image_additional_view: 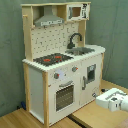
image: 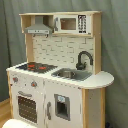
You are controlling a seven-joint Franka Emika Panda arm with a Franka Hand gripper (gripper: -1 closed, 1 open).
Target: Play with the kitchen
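Observation:
The kitchen [image: 65,50] [image_additional_view: 50,40] is a pale-wood and white toy set standing upright in both exterior views. On its counter are a black stovetop with red rings [image: 36,66] [image_additional_view: 52,59], a grey sink [image: 70,74] [image_additional_view: 82,50] and a black faucet [image: 84,59] [image_additional_view: 75,38]. The oven door [image: 27,106] [image_additional_view: 65,95] looks closed. A grey hood [image: 39,27] [image_additional_view: 50,19] hangs above the stove. In the second exterior view my gripper [image_additional_view: 96,94] comes in low from the right, close to the lower front panel, with the white wrist [image_additional_view: 112,100] behind it.
A toy microwave [image: 70,23] [image_additional_view: 76,11] fills the right part of the top shelf. A rounded counter flap [image: 100,80] juts out beside the sink. The kitchen stands on a wooden table [image_additional_view: 20,120] before a grey curtain [image: 117,45]. A pale shape [image: 10,123] fills the first exterior view's bottom-left corner.

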